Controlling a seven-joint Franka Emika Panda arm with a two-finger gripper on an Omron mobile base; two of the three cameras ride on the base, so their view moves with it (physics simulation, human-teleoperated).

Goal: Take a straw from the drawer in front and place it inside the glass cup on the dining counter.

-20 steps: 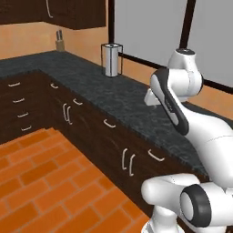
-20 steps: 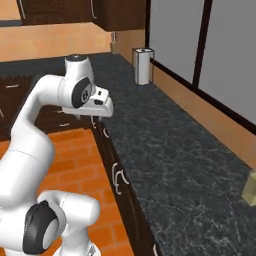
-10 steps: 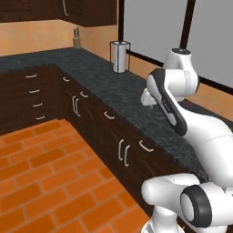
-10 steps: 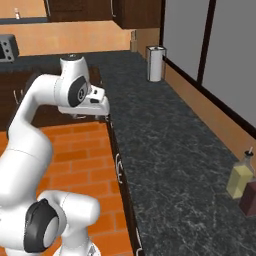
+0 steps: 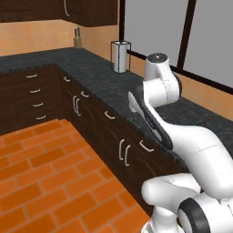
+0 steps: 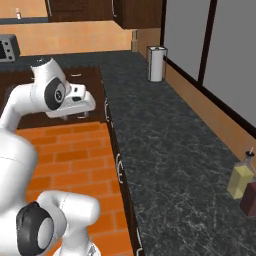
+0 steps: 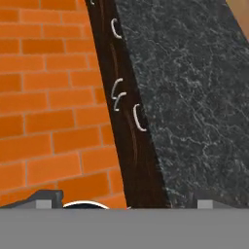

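My gripper hangs open over the edge of a black speckled counter, its two dark fingertips wide apart with nothing between them. From the right base camera the gripper sits at the end of the bent white arm, above the orange brick floor. Just under the counter's lip runs a row of dark-brown fronts. One shallow drawer with a curved silver handle lies ahead of the fingers, and it is shut; it also appears below the arm. The straw is hidden. The glass cup and the dining counter are out of view.
A paper towel holder stands far along the counter, a knife block in the corner. A yellow bottle and a dark red one stand at the near right. The brick floor lies left of the cabinets.
The whole picture has shifted in both base views, so the base has moved along the counter. The arm has changed its pose and the gripper stays open.
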